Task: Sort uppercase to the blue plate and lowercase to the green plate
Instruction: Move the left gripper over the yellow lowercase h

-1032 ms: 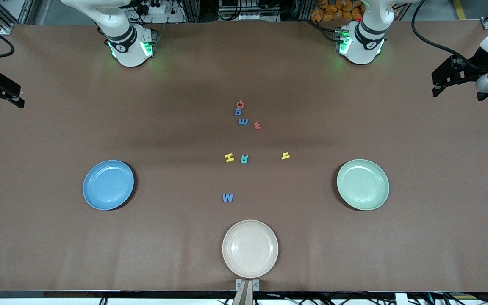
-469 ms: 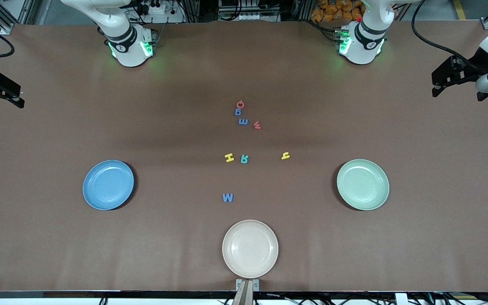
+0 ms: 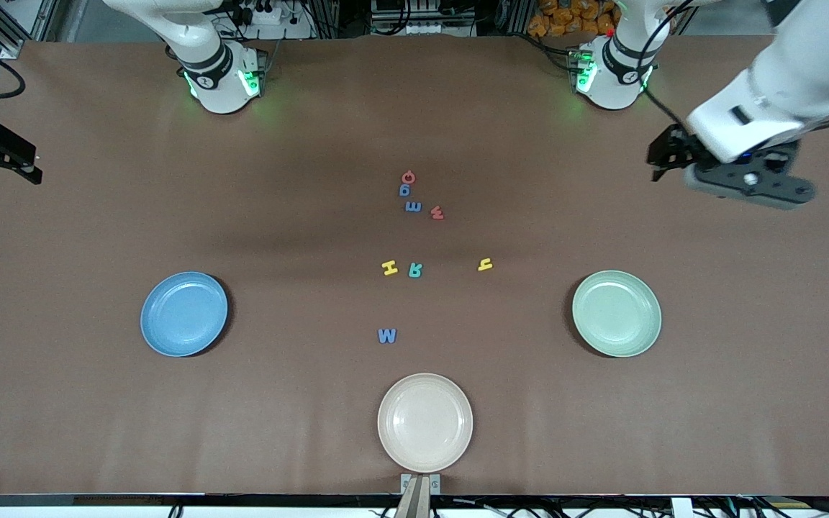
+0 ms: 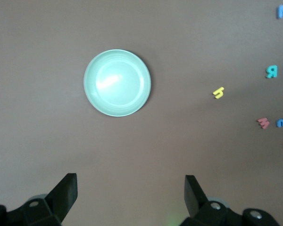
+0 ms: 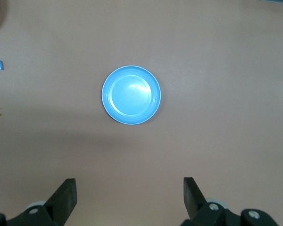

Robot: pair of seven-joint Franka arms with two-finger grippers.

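The left gripper (image 4: 129, 200), jaws wide and empty, has swung inward over bare table, at one o'clock from the green plate (image 3: 617, 314). The right gripper (image 5: 129, 200) waits open; all letters (image 3: 414, 208) stay unsorted between that plate and the blue plate (image 3: 184, 314).

Even, diffuse overhead lighting on the matte brown surface (image 3: 98, 432). A soft dark band crosses the front view's centre. Each plate throws a narrow shadow: blue plate (image 3: 183, 314) toward 4 o'clock, green plate (image 3: 617, 313) toward 8 o'clock. Both show faint highlights in the wrist views. The left arm (image 3: 774, 79) appears sharp.
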